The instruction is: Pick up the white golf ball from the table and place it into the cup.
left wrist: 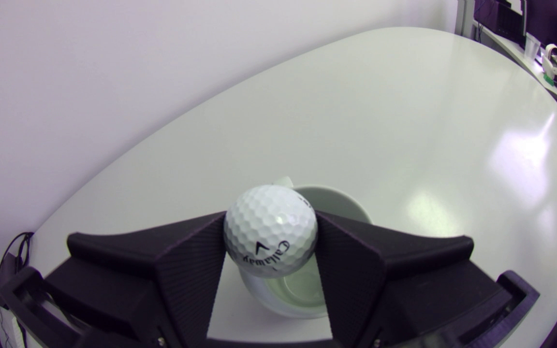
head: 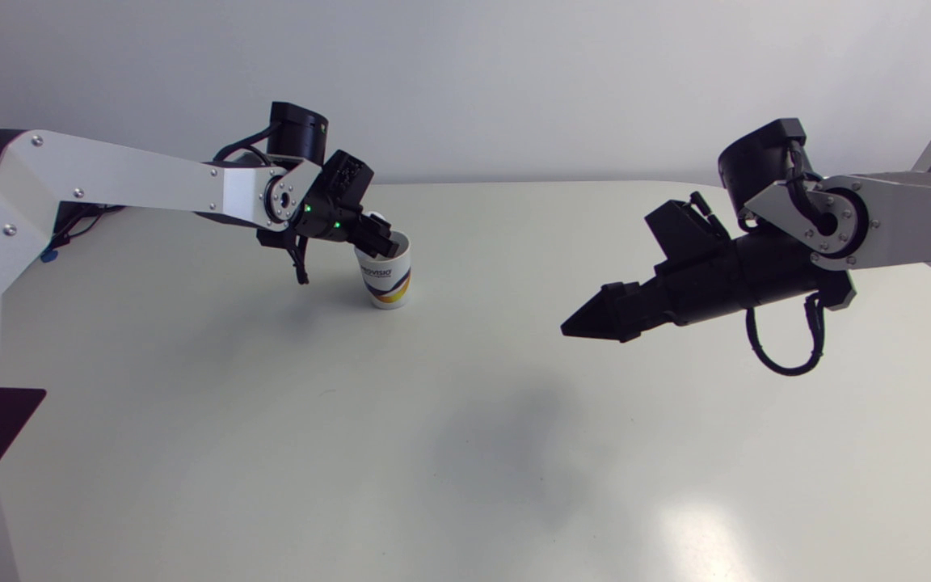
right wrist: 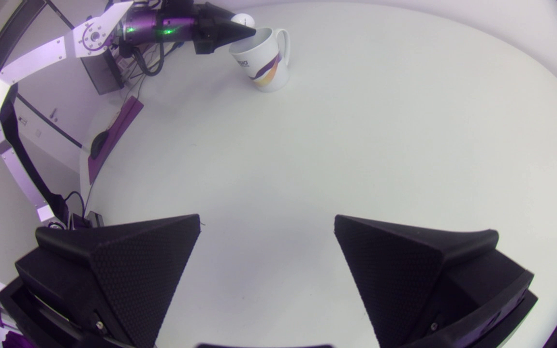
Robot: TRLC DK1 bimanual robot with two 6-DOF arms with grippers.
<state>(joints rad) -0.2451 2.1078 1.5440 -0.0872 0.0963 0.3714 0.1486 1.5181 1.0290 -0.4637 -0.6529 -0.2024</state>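
While our left gripper clamps the ball just above the mouth of the cup, we judge placing is the step in hand. Next move: part the fingers so the ball drops in. Right gripper hangs well apart, fingers spread, empty.

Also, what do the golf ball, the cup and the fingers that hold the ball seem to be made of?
The golf ball looks like hard white plastic, glossy, with dimples catching highlights. The cup is probably glazed ceramic: a shiny white wall, a thick rim and a handle. The fingers of the left end effector are matte black and finely ribbed, likely printed plastic, though I cannot confirm it.
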